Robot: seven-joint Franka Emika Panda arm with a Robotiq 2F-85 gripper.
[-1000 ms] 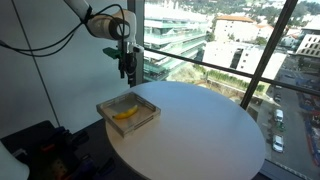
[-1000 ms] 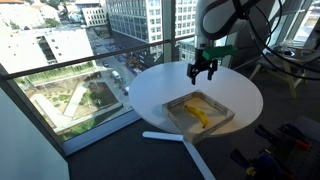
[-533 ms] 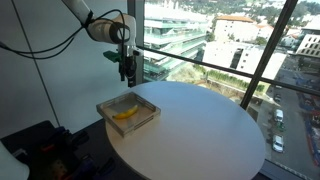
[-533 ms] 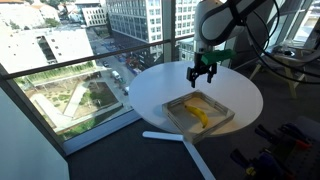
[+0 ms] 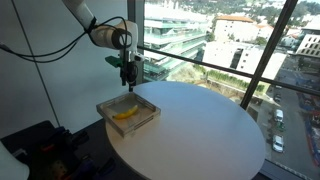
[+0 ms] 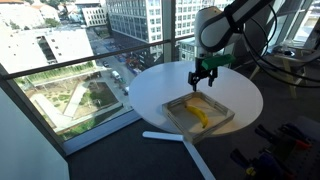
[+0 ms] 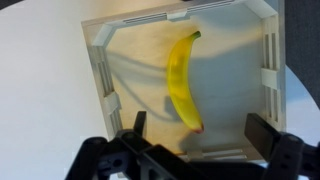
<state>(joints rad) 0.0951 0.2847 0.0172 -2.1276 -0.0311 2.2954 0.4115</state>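
Yellow and gently curved, the ripe banana [image 7: 183,80] is lying lengthwise in the middle of a shallow, pale square tray [image 7: 95,80], touching none of its low walls. The tray is sitting near the edge of a round white table [image 5: 200,130] beside the windows. Directly above, the black two-fingered gripper [image 7: 200,132] is hovering with its jaws spread wide, holding nothing. A good grasp is likely calling for fingers straddling the fruit's thick middle, descending straight, clear of the walls.
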